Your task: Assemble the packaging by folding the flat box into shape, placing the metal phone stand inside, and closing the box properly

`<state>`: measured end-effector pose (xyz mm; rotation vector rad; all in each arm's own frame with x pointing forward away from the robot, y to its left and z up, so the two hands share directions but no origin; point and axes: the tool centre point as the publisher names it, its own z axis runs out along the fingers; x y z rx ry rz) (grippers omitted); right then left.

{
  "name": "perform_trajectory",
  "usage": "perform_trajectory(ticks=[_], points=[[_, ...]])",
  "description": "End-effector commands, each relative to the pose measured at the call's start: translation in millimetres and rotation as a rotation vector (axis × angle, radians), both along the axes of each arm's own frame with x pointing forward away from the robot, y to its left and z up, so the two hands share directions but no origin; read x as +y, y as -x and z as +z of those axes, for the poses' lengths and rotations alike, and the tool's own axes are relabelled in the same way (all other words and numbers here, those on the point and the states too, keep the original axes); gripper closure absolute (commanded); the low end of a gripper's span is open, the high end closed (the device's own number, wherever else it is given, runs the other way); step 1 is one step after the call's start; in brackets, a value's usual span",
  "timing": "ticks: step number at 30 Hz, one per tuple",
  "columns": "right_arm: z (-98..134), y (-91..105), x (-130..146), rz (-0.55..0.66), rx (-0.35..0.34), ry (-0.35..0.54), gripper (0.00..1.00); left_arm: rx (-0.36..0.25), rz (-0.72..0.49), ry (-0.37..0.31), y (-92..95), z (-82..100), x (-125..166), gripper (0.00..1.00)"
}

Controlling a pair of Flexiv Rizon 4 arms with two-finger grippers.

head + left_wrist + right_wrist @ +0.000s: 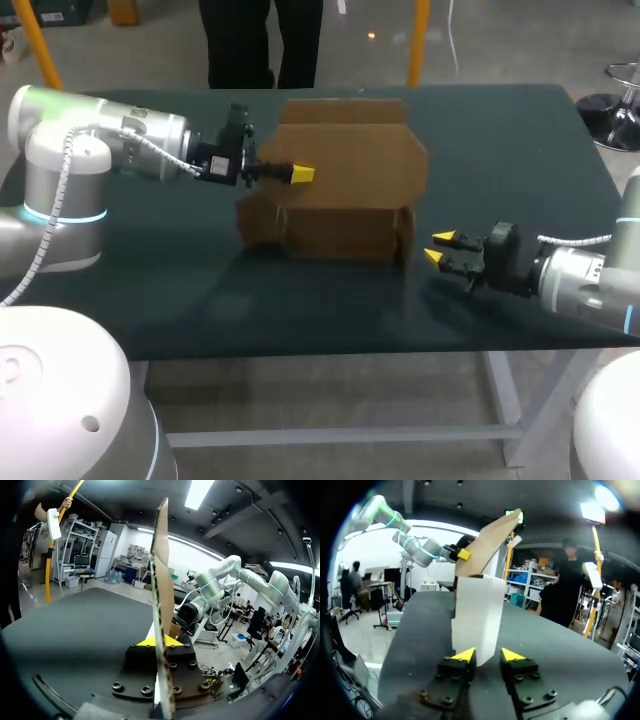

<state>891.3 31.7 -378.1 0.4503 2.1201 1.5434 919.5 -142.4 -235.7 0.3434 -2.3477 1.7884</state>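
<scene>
Left gripper (298, 175) pinches the brown cardboard box (350, 150) by its upright panel.
Right gripper (440, 247) spread, just beside box corner on dark green table (520, 140).

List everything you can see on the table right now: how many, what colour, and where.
cardboard box: one, brown, partly folded, standing mid-table with a flap raised
table: one, dark top, under the box
left claw: one, black with yellow tips, shut on the box's raised flap
right claw: one, black with yellow tips, open, low over the table at the box's end nearest the right arm
</scene>
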Motion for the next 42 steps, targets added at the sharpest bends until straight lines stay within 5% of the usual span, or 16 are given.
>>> perform_trajectory(ticks=[1, 20, 42], points=[[-1.0, -0.8, 0.6, 0.0, -0.001, 0.0, 0.64, -0.002, 0.005, -0.011, 2.3, -1.7, 2.0, 1.0], [1.5, -8.0, 10.8, 0.013, -0.006, -0.025, 0.63, 0.0, 0.011, -0.025, 1.8, -2.3, 1.8, 1.0], [1.6, -24.8, 27.1, 0.262, 0.066, -0.04, 0.62, 0.0, 0.011, -0.025, 1.8, -2.3, 1.8, 1.0]])
